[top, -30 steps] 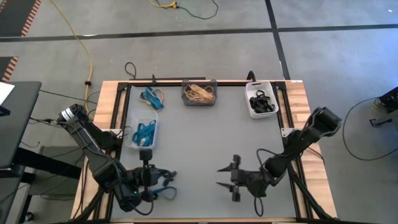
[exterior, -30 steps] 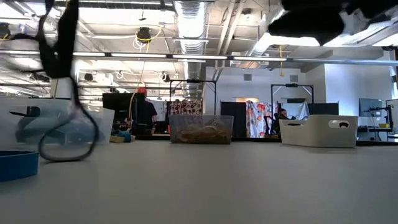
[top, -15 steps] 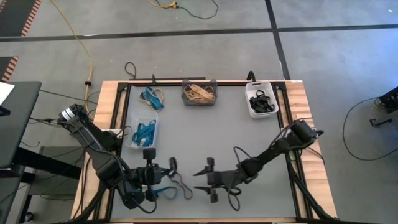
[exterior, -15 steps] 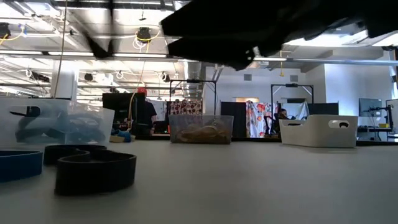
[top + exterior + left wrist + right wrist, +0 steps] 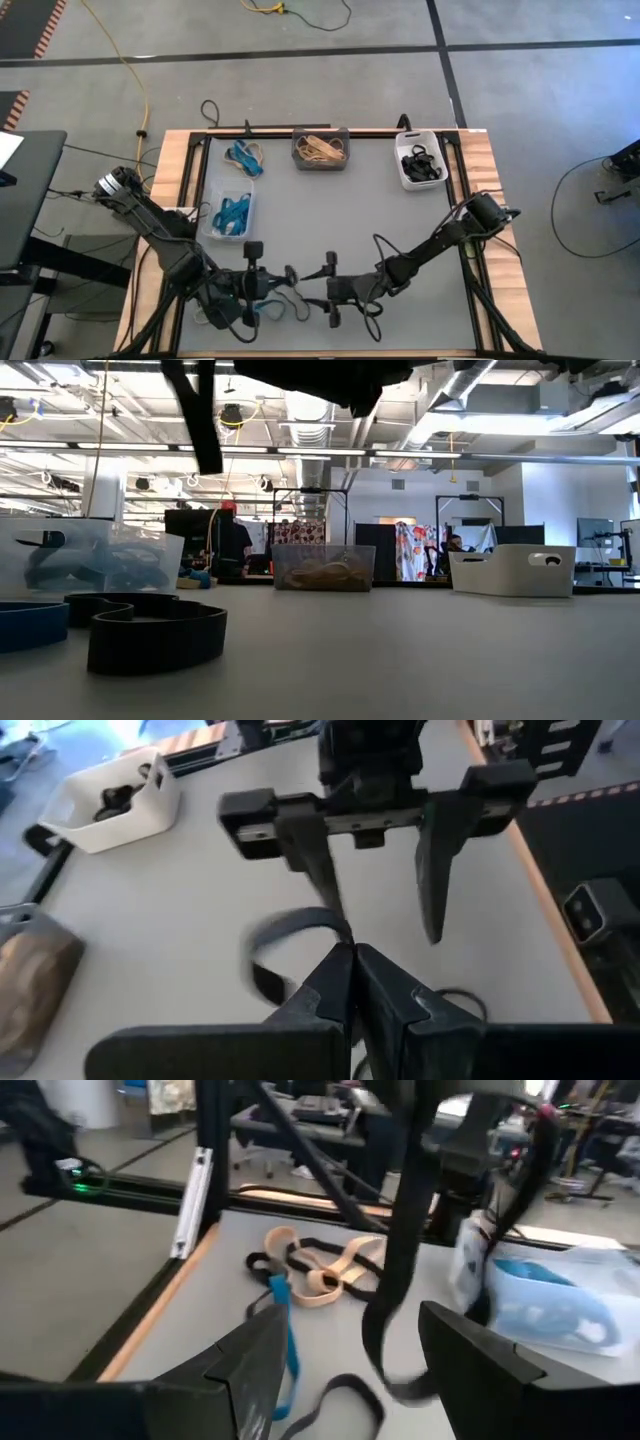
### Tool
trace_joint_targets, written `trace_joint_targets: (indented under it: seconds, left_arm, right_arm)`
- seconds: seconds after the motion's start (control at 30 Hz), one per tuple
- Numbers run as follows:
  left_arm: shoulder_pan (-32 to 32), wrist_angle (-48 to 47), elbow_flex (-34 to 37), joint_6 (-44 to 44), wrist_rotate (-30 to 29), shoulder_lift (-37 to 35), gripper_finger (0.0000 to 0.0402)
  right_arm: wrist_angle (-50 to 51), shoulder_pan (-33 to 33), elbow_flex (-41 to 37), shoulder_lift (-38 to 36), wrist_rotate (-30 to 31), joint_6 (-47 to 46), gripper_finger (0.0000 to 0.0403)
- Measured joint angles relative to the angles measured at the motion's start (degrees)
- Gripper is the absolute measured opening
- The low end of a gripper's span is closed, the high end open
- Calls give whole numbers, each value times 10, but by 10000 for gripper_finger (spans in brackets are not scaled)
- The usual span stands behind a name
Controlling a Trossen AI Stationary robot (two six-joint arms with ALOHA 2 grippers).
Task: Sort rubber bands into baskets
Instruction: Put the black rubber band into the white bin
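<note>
**Left pincer lifts black band toward spread right pincer**

High view: left pincer (image 5: 288, 274) and right pincer (image 5: 331, 289) meet at the table (image 5: 400, 230) near edge, likely a handover. Grey basket (image 5: 320, 149) holds tan bands, white basket (image 5: 418, 166) black ones, clear basket (image 5: 228, 214) blue.

Low view: black band (image 5: 205, 415) hangs.

Left wrist view: fingers pressed together, pinching it.

Right wrist view: fingers spread around the hanging band, ready to take it.

Three small rectangular plastic baskets on the flat table (image 5: 380, 215): one (image 5: 321, 150) at far edge centre, one (image 5: 419, 165) at far right, one (image 5: 228, 213) on the left, loose elastic rubber bands (image 5: 244, 156) behind it, more bands (image 5: 285, 302) at near edge.
</note>
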State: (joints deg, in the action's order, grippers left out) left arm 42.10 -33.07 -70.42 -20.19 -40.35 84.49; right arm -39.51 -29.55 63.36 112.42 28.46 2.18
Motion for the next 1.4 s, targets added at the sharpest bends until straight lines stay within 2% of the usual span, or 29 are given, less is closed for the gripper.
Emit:
trace_joint_targets:
  seconds: [0.17, 0.37, 0.6, 1.13, 1.4]
  left_arm:
    - [-10, 70, 31, 31, 31, 0, 0]
    - [-19, 101, 45, 44, 48, 0, 0]
    - [-25, 174, 68, 68, 103, 0, 0]
    - [-26, 204, 68, 80, 131, 0, 0]
    - [-26, 204, 68, 80, 131, 0, 0]
  right_arm:
    - [3, 0, 3, 0, 53, 11, 256]
    - [3, 5, 3, 0, 45, 9, 256]
    - [-4, 8, 3, 0, 47, 9, 256]
    - [-31, 20, 3, -1, 46, 11, 255]
    - [-40, 20, 3, -1, 1, 8, 229]
